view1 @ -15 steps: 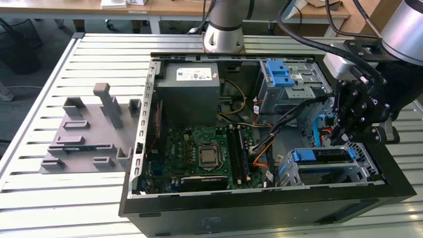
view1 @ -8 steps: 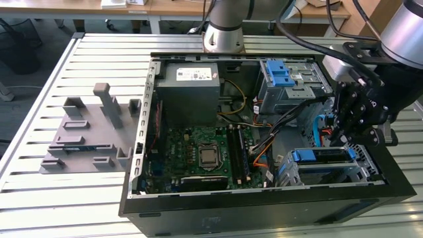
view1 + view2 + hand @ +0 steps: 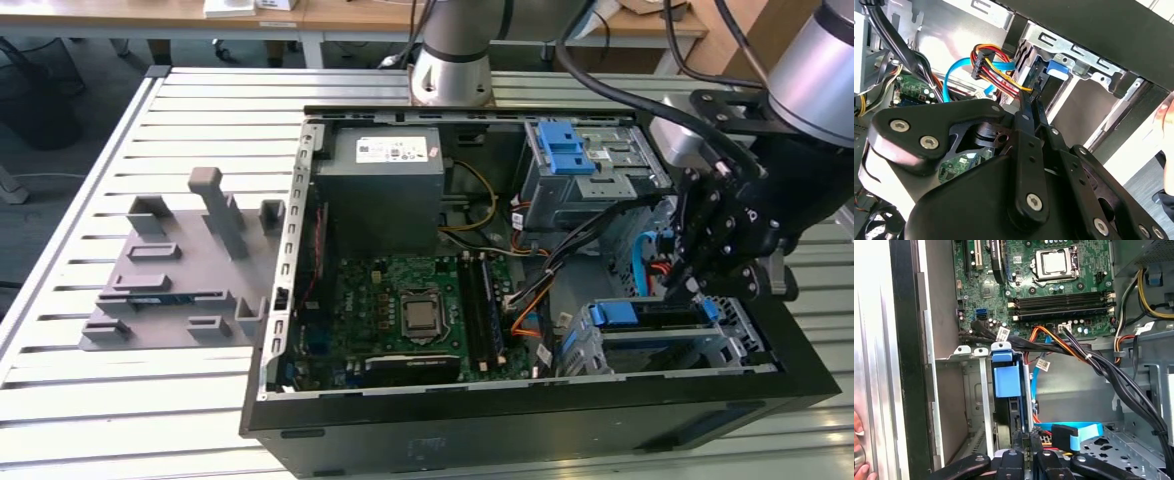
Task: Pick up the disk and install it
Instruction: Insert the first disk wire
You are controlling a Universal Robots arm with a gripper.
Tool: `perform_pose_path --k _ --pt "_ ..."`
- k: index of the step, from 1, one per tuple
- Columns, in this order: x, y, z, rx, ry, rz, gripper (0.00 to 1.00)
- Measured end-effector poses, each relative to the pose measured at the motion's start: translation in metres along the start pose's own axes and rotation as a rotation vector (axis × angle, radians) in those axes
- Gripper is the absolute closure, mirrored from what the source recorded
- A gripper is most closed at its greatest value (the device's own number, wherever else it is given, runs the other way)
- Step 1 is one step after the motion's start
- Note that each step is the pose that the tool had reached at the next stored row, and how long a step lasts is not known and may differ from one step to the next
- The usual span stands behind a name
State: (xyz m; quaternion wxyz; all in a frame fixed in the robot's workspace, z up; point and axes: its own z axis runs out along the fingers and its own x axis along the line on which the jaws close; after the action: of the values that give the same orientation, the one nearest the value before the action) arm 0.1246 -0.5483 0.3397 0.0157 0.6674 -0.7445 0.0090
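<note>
A slatted metal table (image 3: 80,400) carries an open computer case (image 3: 534,425) and a grey fixture (image 3: 174,280).

Slatted metal table (image 3: 160,400), wooden desks (image 3: 347,15) behind, grey floor (image 3: 54,170), daylight

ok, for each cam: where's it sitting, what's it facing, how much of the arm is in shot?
Exterior view: off the arm, above the table, looking down into the open computer case; arm base and gripper show.
First wrist view: on the wrist, facing the motherboard and the disk in its bay; gripper links show.
Second wrist view: on the wrist, facing past the gripper body towards the drive bay.
All share the blue SATA cable.
</note>
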Motion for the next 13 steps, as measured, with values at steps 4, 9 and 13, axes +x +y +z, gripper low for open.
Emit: perform_pose_path --k 4,9,13 --pt "0.0014 -0.0011 0.0024 -0.0015 -0.0009 0.0 0.83" --pt "0.0024 -0.0022 0.0031 -0.0073 -0.0004 0.0 0.83" --pt "0.0026 -0.003 0.0038 -0.0115 -0.0006 0.0 0.83"
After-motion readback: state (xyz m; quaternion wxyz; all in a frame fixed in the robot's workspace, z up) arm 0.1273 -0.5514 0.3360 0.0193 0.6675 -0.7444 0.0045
